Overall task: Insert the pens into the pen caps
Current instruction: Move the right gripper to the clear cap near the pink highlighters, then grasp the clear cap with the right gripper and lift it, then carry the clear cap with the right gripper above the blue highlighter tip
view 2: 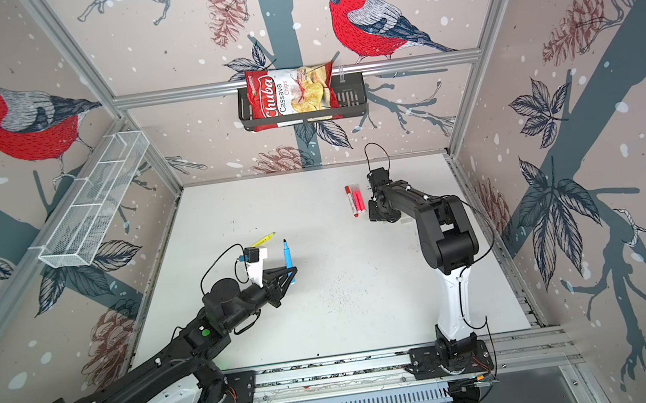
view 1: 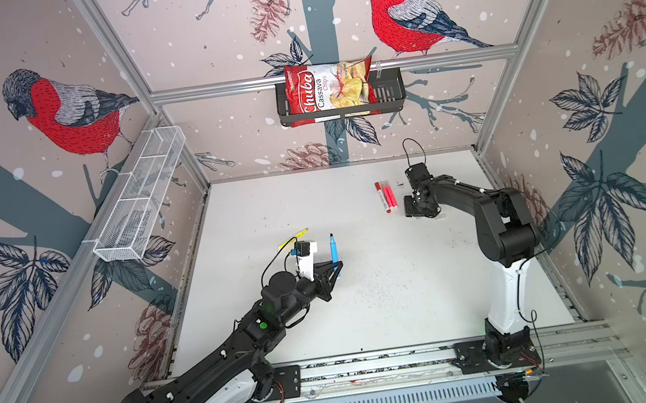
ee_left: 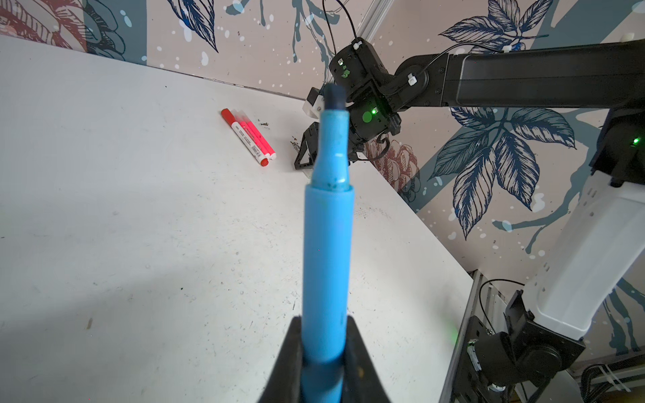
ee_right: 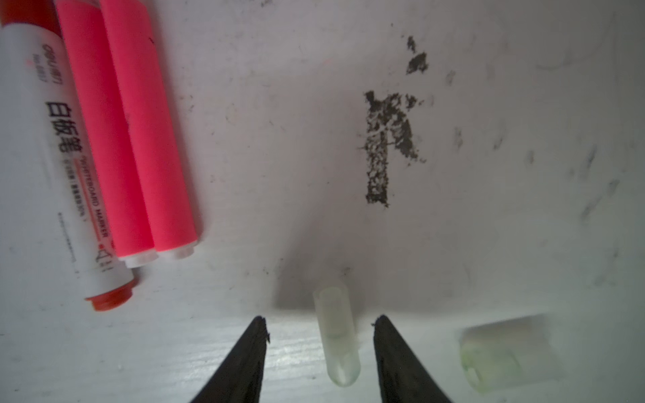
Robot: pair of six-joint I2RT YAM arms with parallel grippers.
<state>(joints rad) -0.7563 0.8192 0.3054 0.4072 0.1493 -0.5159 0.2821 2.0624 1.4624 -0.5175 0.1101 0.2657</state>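
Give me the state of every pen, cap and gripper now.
left gripper: shut on blue pen
blue pen: uncapped, held
right gripper: open, straddling clear cap
clear cap: lying on table, ungripped
second cap: lying loose beside the jaws
yellow pen: lying on table
white-red marker: lying, red cap on
pink pens: lying side by side

"Chuba" bag (view 1: pixel 324 89), "WHITEBOARD MARKER" pen (ee_right: pixel 52 157)
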